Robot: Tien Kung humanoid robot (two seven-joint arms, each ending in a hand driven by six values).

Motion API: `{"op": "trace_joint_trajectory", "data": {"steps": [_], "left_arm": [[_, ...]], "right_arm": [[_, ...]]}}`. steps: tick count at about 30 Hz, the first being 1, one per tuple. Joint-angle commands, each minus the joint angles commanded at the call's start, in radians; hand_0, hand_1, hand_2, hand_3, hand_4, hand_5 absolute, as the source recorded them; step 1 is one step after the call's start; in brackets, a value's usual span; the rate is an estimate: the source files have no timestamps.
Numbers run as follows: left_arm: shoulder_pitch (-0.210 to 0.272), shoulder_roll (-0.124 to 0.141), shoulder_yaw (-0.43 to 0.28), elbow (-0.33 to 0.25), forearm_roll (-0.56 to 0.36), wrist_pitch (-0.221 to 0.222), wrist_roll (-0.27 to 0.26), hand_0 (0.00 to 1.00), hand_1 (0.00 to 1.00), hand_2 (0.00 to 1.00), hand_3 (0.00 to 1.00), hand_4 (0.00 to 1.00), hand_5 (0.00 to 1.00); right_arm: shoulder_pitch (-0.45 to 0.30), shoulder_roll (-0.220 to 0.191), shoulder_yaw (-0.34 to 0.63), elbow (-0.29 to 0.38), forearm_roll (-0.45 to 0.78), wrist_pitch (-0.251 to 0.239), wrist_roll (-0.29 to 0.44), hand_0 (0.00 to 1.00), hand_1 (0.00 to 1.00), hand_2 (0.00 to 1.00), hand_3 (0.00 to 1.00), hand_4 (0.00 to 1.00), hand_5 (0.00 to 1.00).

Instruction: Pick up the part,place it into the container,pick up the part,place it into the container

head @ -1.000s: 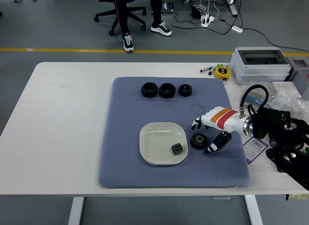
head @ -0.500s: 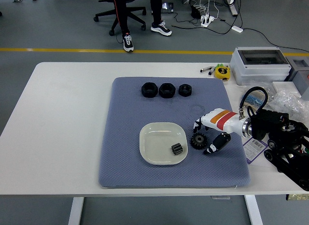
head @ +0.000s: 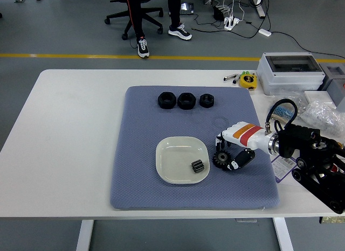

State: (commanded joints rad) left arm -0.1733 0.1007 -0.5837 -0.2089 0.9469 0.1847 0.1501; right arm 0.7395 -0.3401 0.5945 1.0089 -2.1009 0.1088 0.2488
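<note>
So right hand [head: 233, 150] | fingers curled around the black gear [head: 220, 158], gripping it on the blue mat [head: 135, 154] | gear sits just right of the white plate [head: 167, 154] | small black part [head: 198, 166] already in plate

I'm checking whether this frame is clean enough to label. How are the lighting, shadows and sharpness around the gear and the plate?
Head view: even, soft overhead light; only faint shadows under the plate and the right hand. No glare on the mat. The black gear is dark against it, its teeth visible, and the fingers partly hide it. No evident motion blur.
</note>
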Motion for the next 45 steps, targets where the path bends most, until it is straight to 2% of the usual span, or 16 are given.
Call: {"op": "trace_joint_trajectory", "data": {"steps": [5, 6, 11, 12, 23, 28, 45], "left_arm": [[0.001, 0.0, 0.002, -0.001, -0.002, -0.001, 0.0, 0.724, 0.68, 0.628, 0.56, 0.634, 0.578], [0.001, -0.001, 0.001, -0.001, -0.001, -0.001, 0.0, 0.723, 0.677, 0.628, 0.56, 0.634, 0.579], [0.0, -0.001, 0.002, -0.001, -0.001, -0.002, 0.0, 0.723, 0.677, 0.628, 0.56, 0.634, 0.579], [-0.001, 0.0, 0.003, -0.001, -0.002, -0.002, -0.001, 0.723, 0.677, 0.628, 0.559, 0.633, 0.578], [-0.007, 0.002, 0.012, -0.002, -0.016, -0.001, -0.004, 0.72, 0.677, 0.628, 0.559, 0.633, 0.579], [-0.007, 0.002, 0.013, -0.001, -0.016, -0.001, -0.004, 0.719, 0.677, 0.629, 0.56, 0.633, 0.579], [-0.007, 0.007, 0.014, -0.001, -0.02, -0.001, -0.004, 0.718, 0.671, 0.63, 0.559, 0.632, 0.579]], "right_arm": [[-0.004, -0.002, -0.003, -0.004, 0.009, -0.015, 0.005, 0.385, 0.459, 0.526, 0.506, 0.792, 0.312], [-0.004, -0.002, -0.002, -0.004, 0.011, -0.019, 0.006, 0.343, 0.425, 0.483, 0.48, 0.754, 0.329], [-0.005, -0.006, 0.006, -0.004, 0.021, -0.035, 0.011, 0.343, 0.425, 0.483, 0.48, 0.754, 0.329], [-0.006, -0.007, 0.01, -0.003, 0.023, -0.036, 0.011, 0.322, 0.403, 0.457, 0.463, 0.73, 0.351], [-0.003, -0.022, 0.046, 0.012, 0.038, -0.041, 0.019, 0.299, 0.392, 0.449, 0.459, 0.743, 0.366], [-0.004, -0.026, 0.058, 0.019, 0.046, -0.039, 0.021, 0.296, 0.386, 0.446, 0.461, 0.745, 0.341], [0.005, -0.017, 0.09, 0.102, 0.089, -0.021, 0.015, 0.297, 0.386, 0.447, 0.465, 0.722, 0.334]]}}
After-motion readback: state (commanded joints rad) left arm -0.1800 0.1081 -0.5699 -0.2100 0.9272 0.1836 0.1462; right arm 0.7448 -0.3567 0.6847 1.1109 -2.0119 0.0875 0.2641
